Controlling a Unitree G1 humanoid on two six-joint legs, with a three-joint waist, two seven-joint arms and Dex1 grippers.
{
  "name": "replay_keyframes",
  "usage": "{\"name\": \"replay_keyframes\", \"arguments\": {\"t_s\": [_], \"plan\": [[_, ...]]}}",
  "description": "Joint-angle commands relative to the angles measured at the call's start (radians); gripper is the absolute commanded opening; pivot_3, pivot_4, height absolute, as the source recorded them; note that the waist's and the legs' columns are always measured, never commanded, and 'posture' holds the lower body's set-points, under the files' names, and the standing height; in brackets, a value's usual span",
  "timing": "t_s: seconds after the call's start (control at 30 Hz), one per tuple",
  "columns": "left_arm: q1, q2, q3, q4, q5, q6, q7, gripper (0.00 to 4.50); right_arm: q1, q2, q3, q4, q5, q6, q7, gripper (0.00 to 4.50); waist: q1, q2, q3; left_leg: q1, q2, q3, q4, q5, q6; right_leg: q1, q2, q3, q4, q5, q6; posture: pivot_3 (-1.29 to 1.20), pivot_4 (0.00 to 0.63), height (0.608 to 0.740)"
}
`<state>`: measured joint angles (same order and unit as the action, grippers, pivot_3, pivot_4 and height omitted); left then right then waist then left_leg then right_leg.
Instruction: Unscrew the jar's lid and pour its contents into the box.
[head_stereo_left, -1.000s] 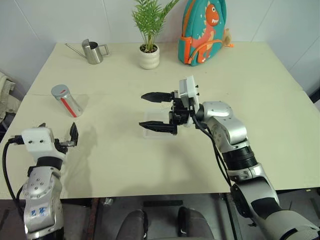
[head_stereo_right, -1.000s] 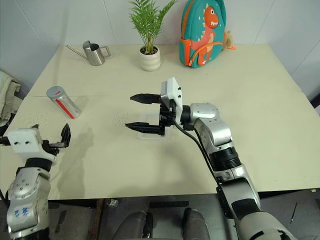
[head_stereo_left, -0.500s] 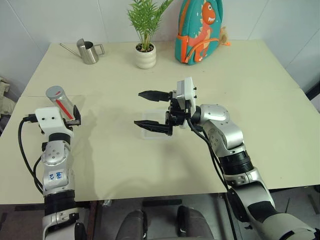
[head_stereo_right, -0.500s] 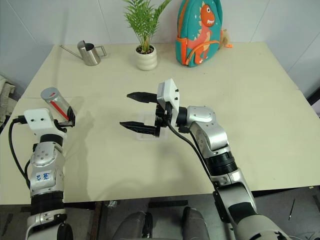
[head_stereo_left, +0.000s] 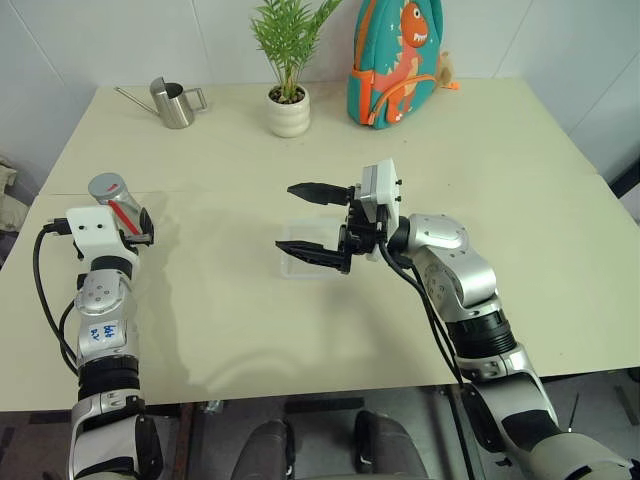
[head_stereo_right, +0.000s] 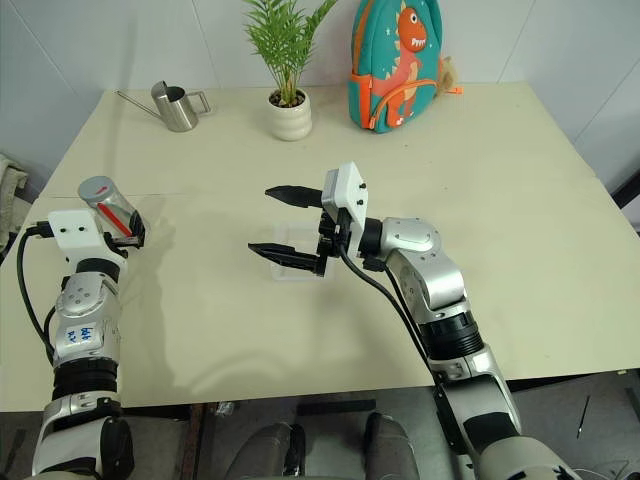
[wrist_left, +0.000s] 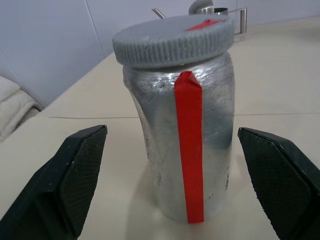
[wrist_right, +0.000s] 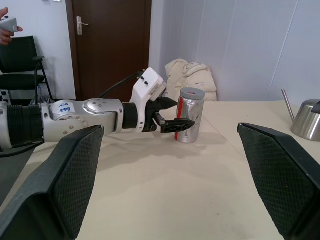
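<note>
Fingers of the left gripper (wrist_left: 175, 185) stood released either side of the capped jar (wrist_left: 182, 130), framing a grasp; the right gripper (head_stereo_left: 312, 222) waited released over the box (head_stereo_left: 300, 268).

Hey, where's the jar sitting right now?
The jar stands upright near the table's left edge, between the open fingers of the left gripper, its lid on.
</note>
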<state>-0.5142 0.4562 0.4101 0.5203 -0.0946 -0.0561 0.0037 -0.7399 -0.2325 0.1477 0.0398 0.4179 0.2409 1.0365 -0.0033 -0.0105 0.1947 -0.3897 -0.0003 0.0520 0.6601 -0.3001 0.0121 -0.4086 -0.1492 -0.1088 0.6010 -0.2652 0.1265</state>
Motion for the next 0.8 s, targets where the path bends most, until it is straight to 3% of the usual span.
{"name": "replay_keyframes", "arguments": {"t_s": [0.03, 0.57, 0.8], "plan": [[-0.052, 0.033, -0.005, 0.065, -0.002, -0.062, -0.011, 4.46, -0.004, -0.005, -0.018, -0.049, 0.017, -0.002, -0.011, 4.50, 0.000, 0.000, 0.000, 0.000, 0.000, 0.000, 0.000, 0.000, 0.000, 0.000, 0.000, 0.000, 0.000, 0.000, 0.000, 0.00, 0.150, 0.740], [-0.255, 0.109, -0.061, 0.411, 0.035, -0.212, -0.002, 4.46, -0.007, -0.011, -0.019, -0.037, 0.009, -0.005, -0.041, 4.50, -0.002, -0.002, -0.001, 0.000, -0.001, 0.013, 0.000, -0.001, 0.000, -0.003, 0.000, -0.002, 0.001, 0.000, 0.000, 0.00, 0.150, 0.740], [-0.262, 0.107, -0.075, 0.428, 0.029, -0.225, 0.014, 2.29, 0.010, -0.020, -0.019, -0.044, 0.010, -0.002, -0.052, 4.50, -0.001, -0.003, -0.001, 0.000, 0.000, 0.013, 0.000, -0.002, 0.000, -0.004, 0.000, -0.002, 0.001, 0.000, 0.000, 0.00, 0.150, 0.740]]}}
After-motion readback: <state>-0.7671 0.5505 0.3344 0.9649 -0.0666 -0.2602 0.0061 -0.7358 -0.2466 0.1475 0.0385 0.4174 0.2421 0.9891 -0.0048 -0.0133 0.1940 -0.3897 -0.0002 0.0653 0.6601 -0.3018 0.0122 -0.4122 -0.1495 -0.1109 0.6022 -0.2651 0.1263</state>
